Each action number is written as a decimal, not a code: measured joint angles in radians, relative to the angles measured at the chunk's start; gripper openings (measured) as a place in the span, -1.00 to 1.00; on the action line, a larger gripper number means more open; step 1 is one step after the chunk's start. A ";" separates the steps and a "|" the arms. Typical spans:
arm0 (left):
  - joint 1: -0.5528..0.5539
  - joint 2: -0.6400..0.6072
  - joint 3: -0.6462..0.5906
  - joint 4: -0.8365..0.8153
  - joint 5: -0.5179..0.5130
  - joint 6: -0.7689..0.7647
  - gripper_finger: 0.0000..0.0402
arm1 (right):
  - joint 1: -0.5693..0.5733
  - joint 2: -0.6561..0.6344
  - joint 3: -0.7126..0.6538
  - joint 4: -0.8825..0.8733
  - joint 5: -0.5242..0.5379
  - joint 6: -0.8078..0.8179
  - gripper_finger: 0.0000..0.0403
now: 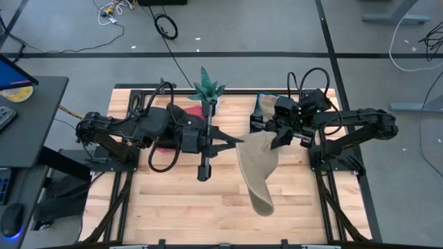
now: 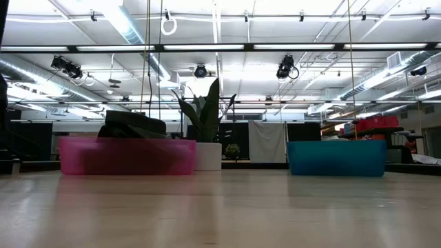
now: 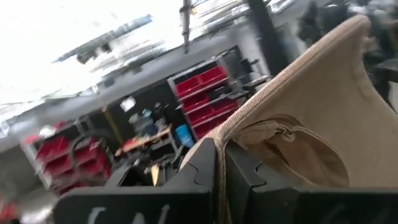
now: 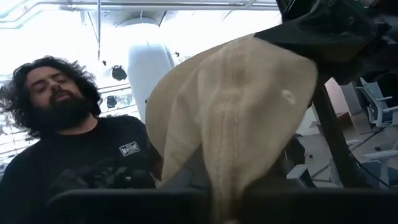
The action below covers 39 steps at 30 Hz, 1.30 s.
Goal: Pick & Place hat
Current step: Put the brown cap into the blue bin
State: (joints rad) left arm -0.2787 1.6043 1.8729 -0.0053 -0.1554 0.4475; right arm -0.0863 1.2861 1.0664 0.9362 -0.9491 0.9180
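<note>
The beige hat (image 1: 256,169) is held up in the air over the middle of the table, between both grippers. It also shows in the left wrist view (image 3: 311,118) and the right wrist view (image 4: 230,106). My left gripper (image 1: 239,142) is shut on the hat's left side. My right gripper (image 1: 280,138) is shut on its right side. The low view shows neither the hat nor the grippers; both are above its field. My left gripper pinches the hat's corded brim edge (image 3: 225,134) between its two fingers, coming level from the table's left. The hat is lifted clear and spreads away beyond the fingertips. My right gripper pinches the hat's cloth (image 4: 225,180) between its fingers, coming from the table's right. Which part of the hat this is, I cannot tell. The hat is clear of the table.
A pink bin (image 2: 127,155) stands at the far left, under my left arm (image 1: 163,144). A teal bin (image 2: 336,158) stands at the far right (image 1: 265,104). A plant in a white pot (image 1: 208,91) stands between them. A person (image 4: 81,149) shows beyond the table.
</note>
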 joint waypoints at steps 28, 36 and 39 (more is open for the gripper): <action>-0.119 -0.045 0.001 -0.280 -0.720 -0.301 0.13 | -0.096 -0.103 0.000 -0.107 -0.091 0.173 -0.98; -0.177 -0.050 0.000 -0.364 -0.794 -0.306 0.13 | -0.167 -0.197 0.000 -0.536 -0.093 0.023 -0.98; -0.187 -0.049 0.000 -0.377 -0.799 -0.308 0.13 | -0.205 -0.227 0.000 -0.667 -0.091 -0.034 -0.98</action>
State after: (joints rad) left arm -0.4657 1.5551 1.8732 -0.3818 -0.9543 0.1392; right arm -0.2917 1.0588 1.0664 0.2690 -1.0405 0.8840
